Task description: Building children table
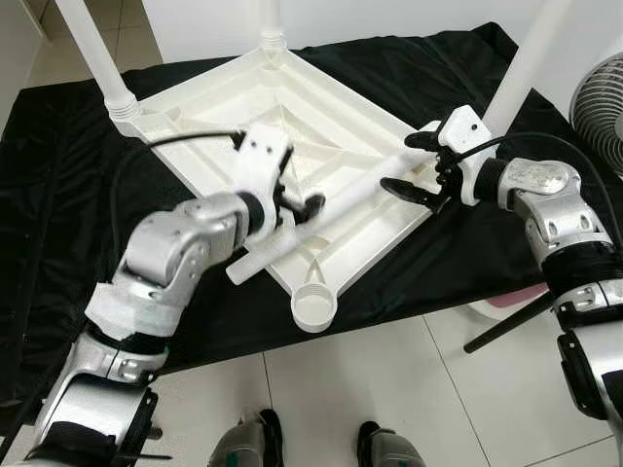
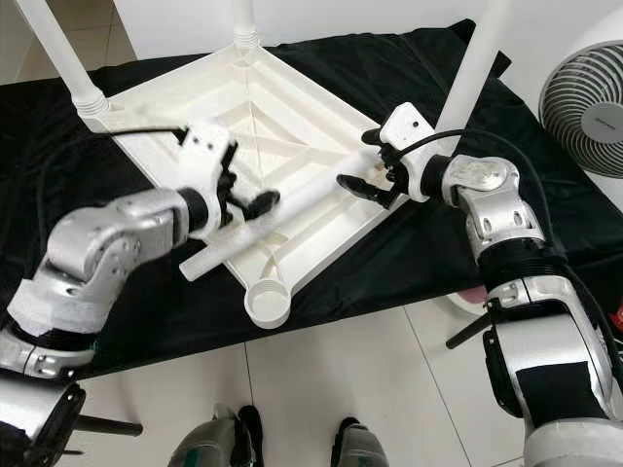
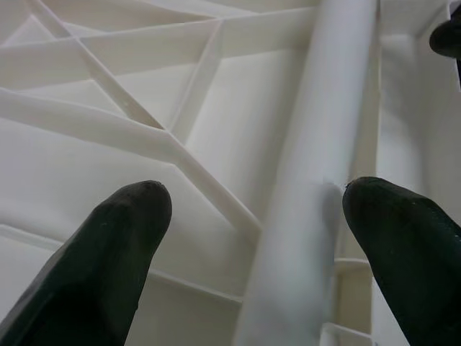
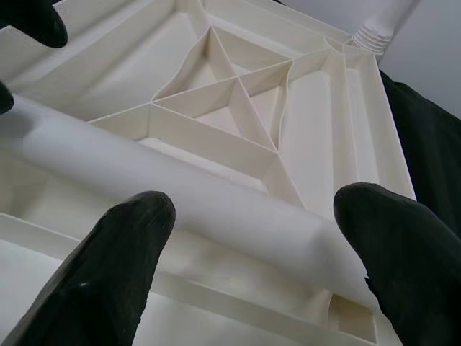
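Note:
A white plastic table top (image 1: 219, 122) lies upside down on a black cloth (image 1: 58, 165). Three white legs stand in its corners: far left (image 1: 92, 49), far middle (image 1: 271, 19) and right (image 1: 521, 68). The near corner socket (image 1: 313, 309) holds nothing. A loose white leg (image 1: 341, 202) lies slanted across the ribbed underside. My left gripper (image 1: 300, 202) is open and straddles the leg's lower half (image 3: 302, 187), one finger (image 3: 392, 223) next to it. My right gripper (image 1: 414, 163) is open over the leg's upper end (image 4: 216, 202), with fingers on both sides.
A white fan (image 1: 599, 102) stands at the far right beyond the cloth. A black rod (image 1: 506, 323) and something pink (image 1: 516, 300) show under the right edge. Pale tiled floor (image 1: 389, 389) and my feet lie below the cloth's near edge.

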Controlling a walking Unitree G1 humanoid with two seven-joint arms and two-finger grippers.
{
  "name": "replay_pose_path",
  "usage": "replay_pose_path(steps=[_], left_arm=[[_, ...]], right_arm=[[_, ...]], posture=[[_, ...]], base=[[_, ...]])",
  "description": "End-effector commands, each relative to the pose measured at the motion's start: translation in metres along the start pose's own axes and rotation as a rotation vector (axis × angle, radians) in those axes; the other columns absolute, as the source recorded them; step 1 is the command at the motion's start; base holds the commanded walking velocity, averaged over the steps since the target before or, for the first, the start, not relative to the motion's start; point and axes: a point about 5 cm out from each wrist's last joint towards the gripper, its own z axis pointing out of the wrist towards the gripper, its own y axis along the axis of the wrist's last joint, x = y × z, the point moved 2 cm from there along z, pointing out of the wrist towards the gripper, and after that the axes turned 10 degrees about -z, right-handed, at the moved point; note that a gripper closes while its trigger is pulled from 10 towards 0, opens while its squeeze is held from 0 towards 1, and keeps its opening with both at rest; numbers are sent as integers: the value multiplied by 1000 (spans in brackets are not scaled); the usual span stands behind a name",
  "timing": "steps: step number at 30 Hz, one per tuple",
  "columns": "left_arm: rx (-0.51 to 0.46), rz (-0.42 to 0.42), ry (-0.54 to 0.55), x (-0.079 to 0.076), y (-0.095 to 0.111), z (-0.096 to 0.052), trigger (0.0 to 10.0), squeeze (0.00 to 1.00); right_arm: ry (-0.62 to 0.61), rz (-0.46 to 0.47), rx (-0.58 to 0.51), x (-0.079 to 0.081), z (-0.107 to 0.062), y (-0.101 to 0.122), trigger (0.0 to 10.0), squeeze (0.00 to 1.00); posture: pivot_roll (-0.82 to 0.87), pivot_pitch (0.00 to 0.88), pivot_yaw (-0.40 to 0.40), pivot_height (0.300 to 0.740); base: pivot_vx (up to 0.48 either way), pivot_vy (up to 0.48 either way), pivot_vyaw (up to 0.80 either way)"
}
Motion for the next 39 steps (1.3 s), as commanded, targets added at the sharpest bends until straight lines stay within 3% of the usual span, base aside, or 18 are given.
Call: replay_pose_path(steps=[1,7,11,17,18,20,21,33,39], left_arm=[[56,35,-204,-15,-7,-2,10000,0],[126,95,-106,-6,-23,7,10000,0],[149,213,-40,2,-26,11,10000,0],[155,251,-16,4,-28,13,10000,0],[152,240,-9,5,-28,14,4941,0],[148,229,-2,7,-27,14,4471,0],[148,245,-1,8,-27,15,0,0],[162,323,-55,9,-28,12,0,0],[93,306,-69,17,-5,1,0,0]], right_arm=[[11,-11,-8,0,2,2,10000,0],[9,-15,-10,-1,2,2,10000,0],[4,-11,-16,-1,1,2,10000,0],[-4,-14,-25,-1,1,2,10000,0],[-5,-15,-25,-1,1,2,10000,0],[-7,-16,-25,-1,0,1,10000,0],[-8,-14,-25,-2,-1,1,10000,0],[-35,-27,-41,-7,-4,4,10000,0],[-16,-77,-40,-2,-4,6,10000,0]], posture=[[-75,182,65,740],[-80,179,71,740],[-84,174,82,740],[-88,169,92,740],[-90,168,95,740],[-90,168,95,740],[-92,170,96,740],[-91,172,94,740],[-83,175,87,740]], base=[[0,0,0],[0,0,0],[0,0,0],[0,0,0],[0,0,0],[0,0,0],[0,0,0],[0,0,0],[0,0,0]])
